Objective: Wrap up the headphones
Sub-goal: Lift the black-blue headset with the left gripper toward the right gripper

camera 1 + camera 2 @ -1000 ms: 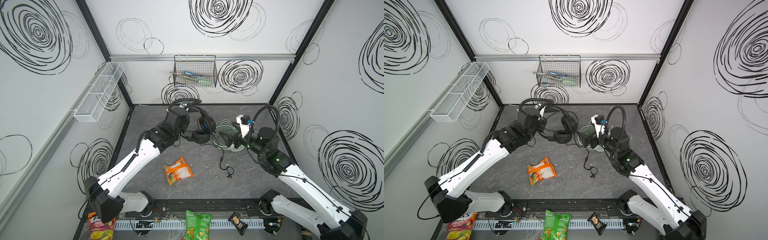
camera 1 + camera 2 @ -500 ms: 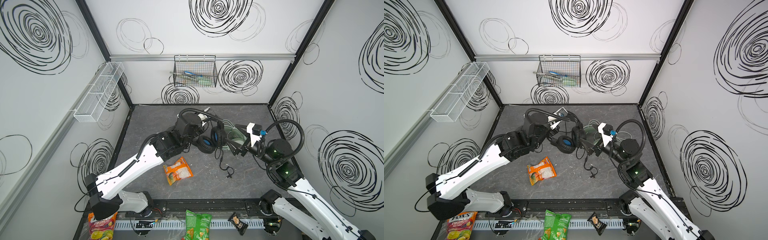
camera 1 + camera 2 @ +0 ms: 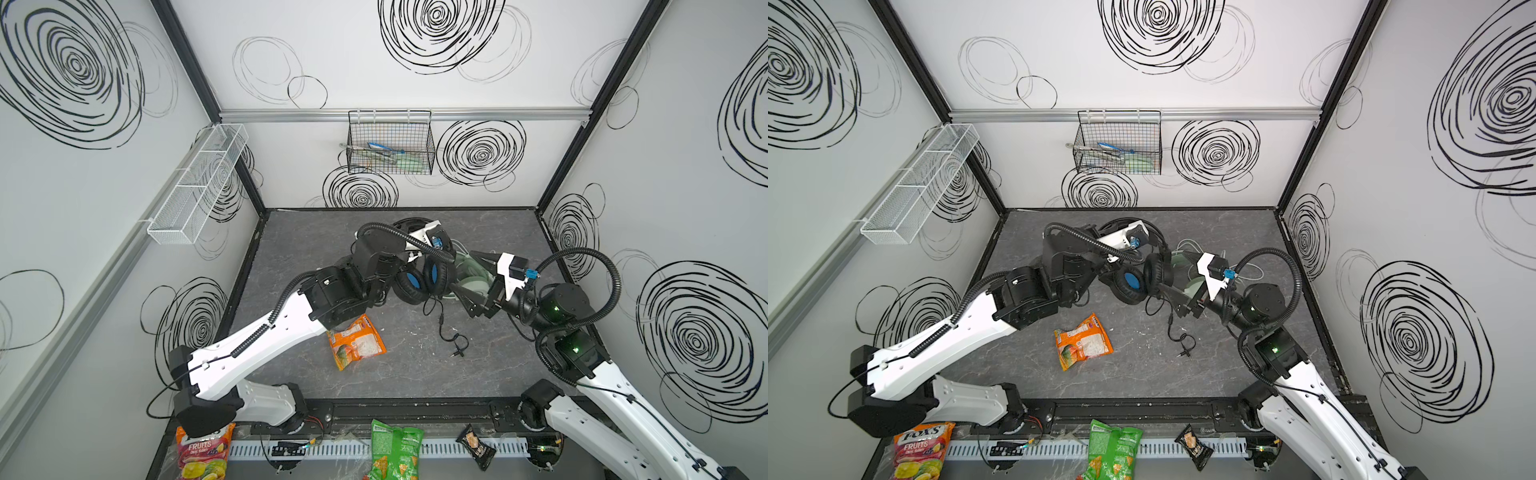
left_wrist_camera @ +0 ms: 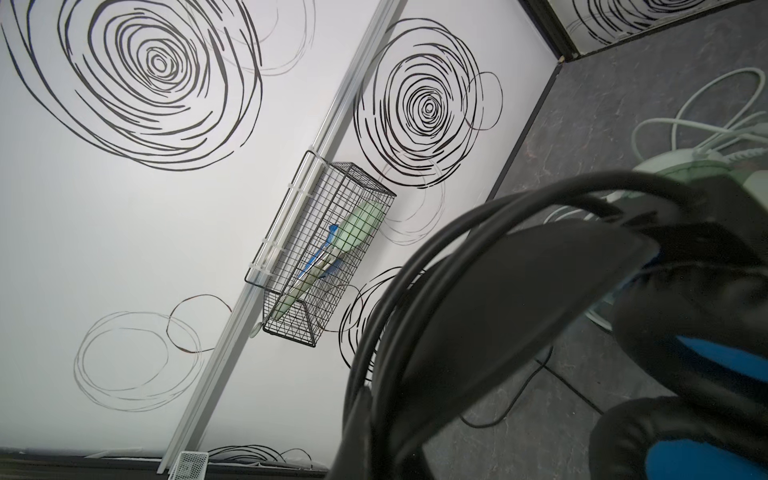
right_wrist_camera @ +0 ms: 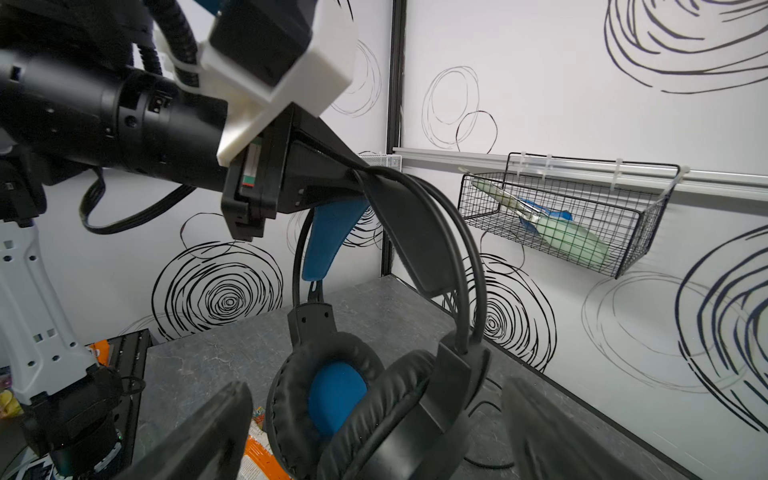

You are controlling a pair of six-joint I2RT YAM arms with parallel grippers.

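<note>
- Grips the padded headband of the black over-ear headset with blue inner earcups [image 3: 417, 277] in the tightly closed left fingers [image 5: 324, 160], mid-table toward the far side.
- Hangs it earcups-down, likely so that the thin black cable [image 3: 441, 322] dangles free for winding.
- Leaves the plug end nearer, on the grey marbled table [image 3: 415, 374].
- Spreads the right fingers [image 5: 208, 428] wide and empty, just right of the earcups, seemingly ready to take an earcup or the cable.
- Leaves the pale mint-green headset with whitish cable [image 3: 473, 276] on the table beneath the right fingers, unwrapped, apparently for later.
</note>
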